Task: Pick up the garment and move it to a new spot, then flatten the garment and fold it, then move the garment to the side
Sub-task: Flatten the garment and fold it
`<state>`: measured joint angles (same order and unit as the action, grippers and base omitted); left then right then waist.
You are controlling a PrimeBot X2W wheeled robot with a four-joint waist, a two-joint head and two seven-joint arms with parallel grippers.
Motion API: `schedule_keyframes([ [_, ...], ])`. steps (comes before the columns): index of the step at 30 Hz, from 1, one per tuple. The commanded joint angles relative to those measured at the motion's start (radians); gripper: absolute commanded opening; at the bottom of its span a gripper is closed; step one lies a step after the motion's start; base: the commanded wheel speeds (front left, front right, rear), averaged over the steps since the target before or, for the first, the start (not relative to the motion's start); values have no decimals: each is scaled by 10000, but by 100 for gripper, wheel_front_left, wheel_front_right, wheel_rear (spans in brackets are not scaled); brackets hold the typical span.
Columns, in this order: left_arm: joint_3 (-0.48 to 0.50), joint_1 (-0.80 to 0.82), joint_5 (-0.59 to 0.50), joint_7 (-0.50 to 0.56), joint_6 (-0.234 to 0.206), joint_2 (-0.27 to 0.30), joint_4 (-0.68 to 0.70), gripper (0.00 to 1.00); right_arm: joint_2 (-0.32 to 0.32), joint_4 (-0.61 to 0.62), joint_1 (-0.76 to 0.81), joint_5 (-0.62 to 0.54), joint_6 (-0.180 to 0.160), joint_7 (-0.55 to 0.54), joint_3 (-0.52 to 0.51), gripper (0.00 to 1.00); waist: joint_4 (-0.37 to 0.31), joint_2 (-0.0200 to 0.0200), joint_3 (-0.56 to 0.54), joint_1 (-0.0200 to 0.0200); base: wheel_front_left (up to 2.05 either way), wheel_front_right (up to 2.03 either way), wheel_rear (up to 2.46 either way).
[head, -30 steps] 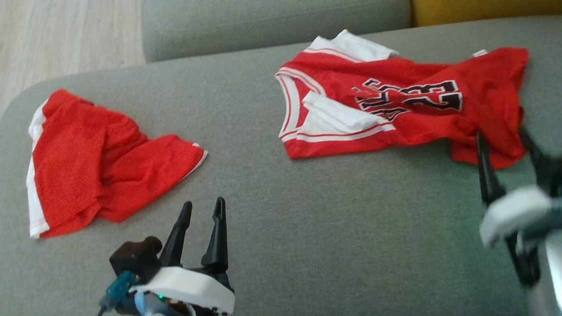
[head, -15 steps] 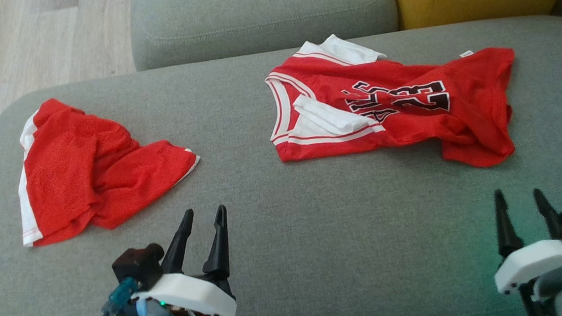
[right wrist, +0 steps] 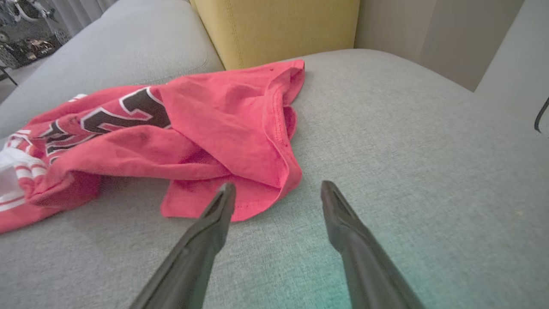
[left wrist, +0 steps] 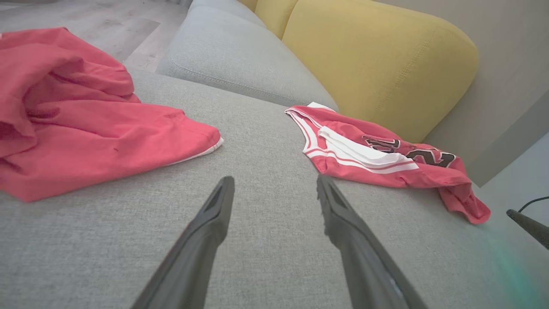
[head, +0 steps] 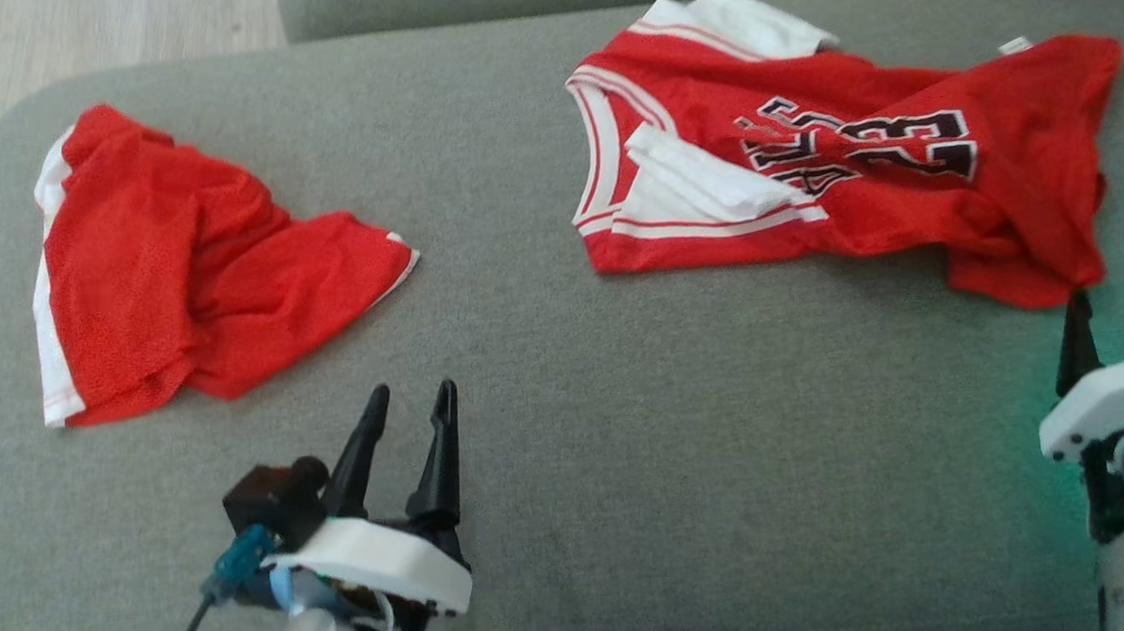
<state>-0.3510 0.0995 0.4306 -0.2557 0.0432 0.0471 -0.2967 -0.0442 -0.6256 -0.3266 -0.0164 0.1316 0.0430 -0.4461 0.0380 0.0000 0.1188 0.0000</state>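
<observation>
Jersey (head: 845,93) lies crumpled on the sofa (head: 634,470), long axis running left to right, its hem corner just ahead of the right claw (head: 1115,307). Left claw (head: 412,392) sits well apart from it. Both claws are spread and empty.

At one o'clock in the head view, the jersey (head: 851,162) is red with white, red-striped trim and black lettering outlined in white. At ten o'clock the shorts (head: 177,266) are red with a white side band. The sofa seat (head: 633,450) is flecked grey, and the cushion (left wrist: 377,64) is mustard yellow.
</observation>
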Motion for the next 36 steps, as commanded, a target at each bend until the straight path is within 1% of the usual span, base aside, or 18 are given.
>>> schedule_keyframes([
  [1,317,523,-92,-61,42,31,272,100,-61,66,-533,-265,-9,16,53,100,151,0,237,0,0,0,0],
  [3,339,614,-112,-61,84,31,270,100,-61,-341,-902,-581,-9,-2,-269,100,215,0,388,0,0,0,0],
  [4,359,689,-129,-61,119,31,264,100,-61,-740,-1243,-837,-9,-10,-567,100,271,0,523,0,0,0,0],
  [7,394,784,-144,-61,155,31,269,100,-61,-1274,-1697,-1229,-9,-19,-943,100,334,0,703,0,0,0,0],
  [12,442,879,-155,-61,204,31,274,100,-61,-2043,-2270,-1828,-9,-49,-1546,100,401,0,910,0,0,0,0],
  [14,452,897,-154,-61,208,31,284,100,-61,-2173,-2371,-1936,-9,-53,-1631,100,407,0,953,0,0,0,0],
  [15,460,915,-153,-61,212,31,290,100,-61,-2324,-2471,-2015,-9,-70,-1699,83,412,0,981,0,0,0,0],
  [16,469,930,-148,-61,214,31,293,100,-61,-2479,-2563,-2087,-9,-99,-1763,38,414,0,1004,0,0,0,0],
  [17,476,962,-135,-61,216,31,290,100,-61,-2737,-2727,-2211,-9,-76,-1824,0,414,0,1034,0,0,0,0],
  [23,487,982,-84,-61,204,31,242,100,-61,-2905,-2930,-2626,-9,254,-1865,0,335,0,866,0,0,0,0],
  [25,474,930,-53,-61,194,31,217,100,-61,-2671,-2890,-2965,-9,463,-1705,0,277,0,687,0,0,0,0],
  [29,433,765,56,-61,131,31,209,100,-107,-1716,-2545,-3999,-9,536,-1097,0,155,0,236,0,0,0,0],
  [31,390,668,121,-61,86,31,221,100,-343,-1239,-2348,-4382,-9,459,-599,0,106,0,1,0,0,0,0],
  [33,339,568,198,-61,27,31,243,100,-712,-810,-2169,-4624,-9,328,19,0,54,0,-215,0,0,0,0],
  [36,226,455,305,-61,-64,31,286,100,-1553,-367,-1931,-4702,-9,55,1175,0,18,0,-456,0,0,0,0],
])
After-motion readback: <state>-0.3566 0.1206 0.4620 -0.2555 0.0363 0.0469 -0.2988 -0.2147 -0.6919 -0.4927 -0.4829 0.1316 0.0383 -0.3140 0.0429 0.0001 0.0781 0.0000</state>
